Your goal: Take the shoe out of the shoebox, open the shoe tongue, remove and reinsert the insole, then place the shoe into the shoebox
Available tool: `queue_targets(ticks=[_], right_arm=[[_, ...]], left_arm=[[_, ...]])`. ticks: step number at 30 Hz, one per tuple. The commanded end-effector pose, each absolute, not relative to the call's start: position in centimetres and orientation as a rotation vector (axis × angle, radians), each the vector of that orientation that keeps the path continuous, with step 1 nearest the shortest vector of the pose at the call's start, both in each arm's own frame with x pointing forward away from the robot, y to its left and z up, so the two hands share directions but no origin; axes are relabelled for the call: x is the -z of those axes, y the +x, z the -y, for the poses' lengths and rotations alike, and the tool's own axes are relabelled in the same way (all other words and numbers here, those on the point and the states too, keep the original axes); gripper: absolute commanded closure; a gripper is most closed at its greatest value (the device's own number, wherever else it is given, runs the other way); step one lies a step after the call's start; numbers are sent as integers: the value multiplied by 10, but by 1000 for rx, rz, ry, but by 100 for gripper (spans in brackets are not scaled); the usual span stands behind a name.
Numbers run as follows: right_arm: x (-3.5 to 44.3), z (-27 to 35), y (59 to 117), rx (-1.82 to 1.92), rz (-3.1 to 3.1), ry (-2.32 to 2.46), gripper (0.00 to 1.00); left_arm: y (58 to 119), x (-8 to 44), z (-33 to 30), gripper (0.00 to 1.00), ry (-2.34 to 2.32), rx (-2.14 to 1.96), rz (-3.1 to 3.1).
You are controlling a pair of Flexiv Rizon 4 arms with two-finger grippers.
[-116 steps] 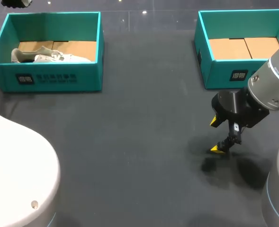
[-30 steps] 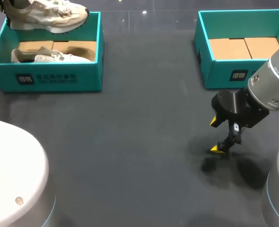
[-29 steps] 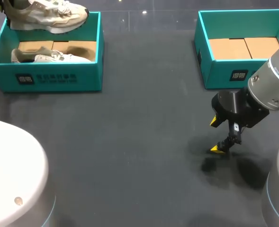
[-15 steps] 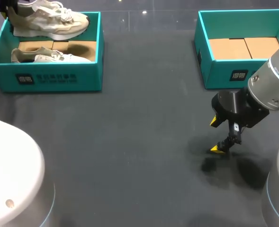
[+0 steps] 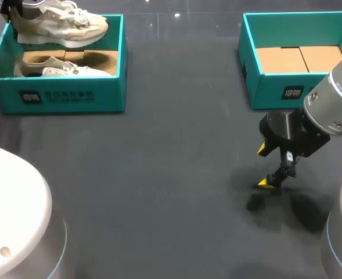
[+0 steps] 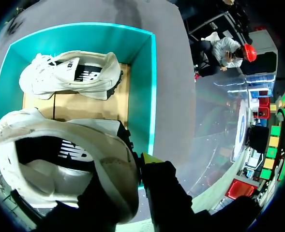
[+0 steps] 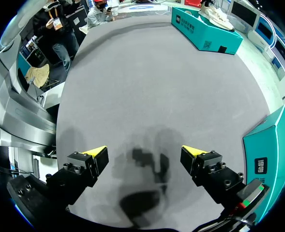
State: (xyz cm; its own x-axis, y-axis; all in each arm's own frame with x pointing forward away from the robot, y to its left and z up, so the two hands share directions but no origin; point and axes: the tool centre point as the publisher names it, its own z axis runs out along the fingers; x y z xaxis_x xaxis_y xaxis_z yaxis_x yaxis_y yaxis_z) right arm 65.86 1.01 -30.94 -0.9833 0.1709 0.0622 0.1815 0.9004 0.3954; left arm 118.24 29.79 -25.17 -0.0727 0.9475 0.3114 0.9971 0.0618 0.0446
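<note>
While the left gripper (image 6: 132, 166) pinches its heel collar, one yellow tip showing outside the heel, the shoe (image 5: 60, 24) hangs over the far wall of the left box (image 5: 54, 96). That puts it at 10 o'clock on the worktop (image 5: 159, 174), toe toward 3 o'clock. Under it a second shoe (image 5: 63, 70) lies on the box's cardboard floor. At 2 o'clock stands the right box (image 5: 275, 87), also floored with cardboard. At 4 o'clock the right gripper (image 7: 144, 157) hovers low over the worktop, fingers spread wide.
</note>
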Motion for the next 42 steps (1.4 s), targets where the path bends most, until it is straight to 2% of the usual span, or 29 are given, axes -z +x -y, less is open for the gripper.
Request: queue_targets(ticks=[1, 42], right_arm=[[310, -10, 657, 636, 3041, -283, 0], [310, -10, 657, 636, 3041, -283, 0]], left_arm=[[1178, 250, -298, 100, -1996, 376, 2136], [1181, 329, -283, 100, -1933, 300, 2073]])
